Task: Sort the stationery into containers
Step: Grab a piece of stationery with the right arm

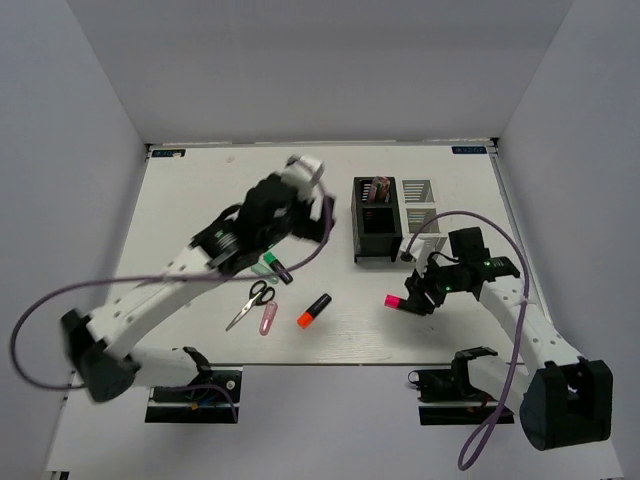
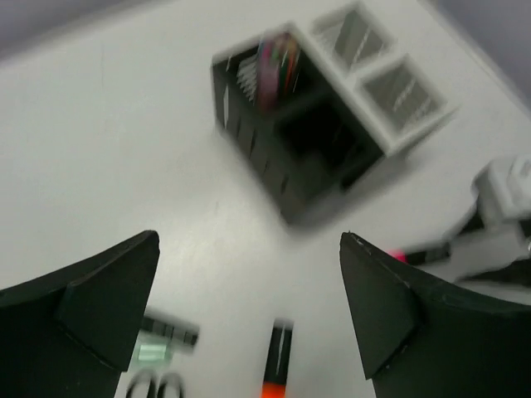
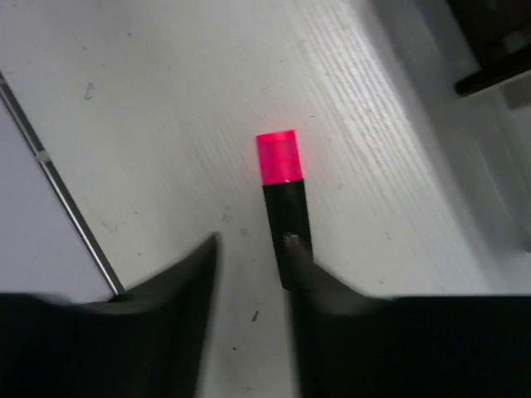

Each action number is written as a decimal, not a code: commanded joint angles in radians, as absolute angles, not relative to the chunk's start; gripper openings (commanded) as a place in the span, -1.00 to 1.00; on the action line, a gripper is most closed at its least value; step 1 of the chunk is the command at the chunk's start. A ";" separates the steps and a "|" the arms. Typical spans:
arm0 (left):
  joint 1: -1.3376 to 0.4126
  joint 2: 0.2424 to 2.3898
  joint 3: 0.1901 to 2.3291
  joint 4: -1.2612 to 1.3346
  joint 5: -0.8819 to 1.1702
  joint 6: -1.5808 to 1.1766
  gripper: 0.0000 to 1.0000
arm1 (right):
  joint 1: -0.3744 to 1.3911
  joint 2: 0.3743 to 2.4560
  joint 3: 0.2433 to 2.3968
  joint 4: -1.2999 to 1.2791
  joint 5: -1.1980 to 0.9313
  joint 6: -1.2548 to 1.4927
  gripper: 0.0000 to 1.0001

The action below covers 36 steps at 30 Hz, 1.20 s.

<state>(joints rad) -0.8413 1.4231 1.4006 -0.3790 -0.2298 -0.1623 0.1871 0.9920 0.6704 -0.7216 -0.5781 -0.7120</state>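
Observation:
My left gripper hangs open and empty above the table, left of the black holder; its wrist view shows wide-apart jaws. Below it lie an orange-capped marker, a green-capped marker, black-handled scissors and a pink cutter. The black holder holds a pink item. The white holder stands on its right. My right gripper is low and open. The pink-capped marker lies at its right fingertip, not between the jaws.
The table's front edge runs just below the loose items. A dark strip marks the table edge in the right wrist view. Grey walls close in the back and both sides.

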 commanded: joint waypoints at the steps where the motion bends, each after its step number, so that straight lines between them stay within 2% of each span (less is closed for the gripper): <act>1: -0.810 1.223 1.097 -0.732 -0.202 -0.212 1.00 | 0.206 1.045 0.651 -0.718 -0.674 -0.920 0.24; 3: -0.755 1.071 0.954 -0.736 -0.164 -0.232 1.00 | 0.230 1.069 0.626 -0.686 -0.637 -0.901 0.28; 5: -0.692 0.953 0.804 -0.706 -0.092 -0.248 1.00 | 0.248 1.077 0.614 -0.649 -0.611 -0.867 0.54; 8: -0.608 0.881 0.695 -0.666 -0.020 -0.262 1.00 | 0.284 1.106 0.604 -0.609 -0.568 -0.856 0.54; 12: -0.537 0.880 0.683 -0.673 0.063 -0.275 1.00 | 0.321 1.146 0.572 -0.525 -0.464 -0.842 0.54; 19: -0.522 0.848 0.672 -0.686 0.080 -0.270 1.00 | 0.376 1.189 0.555 -0.370 -0.339 -0.776 0.54; 27: -0.486 0.795 0.640 -0.695 0.103 -0.268 1.00 | 0.452 1.298 0.572 -0.371 -0.253 -0.782 0.44; 29: -0.466 0.778 0.627 -0.692 0.120 -0.275 1.00 | 0.469 1.315 0.560 -0.382 -0.235 -0.811 0.38; 31: -0.453 0.769 0.620 -0.684 0.132 -0.275 1.00 | 0.482 1.333 0.552 -0.390 -0.226 -0.833 0.19; 33: -0.446 0.769 0.623 -0.683 0.146 -0.278 1.00 | 0.486 1.348 0.560 -0.437 -0.227 -0.847 -0.17; 34: -0.446 0.770 0.624 -0.683 0.149 -0.278 1.00 | 0.488 1.359 0.575 -0.454 -0.230 -0.854 -0.53; 36: -0.443 0.772 0.626 -0.683 0.155 -0.279 1.00 | 0.488 1.376 0.583 -0.514 -0.250 -0.861 -0.75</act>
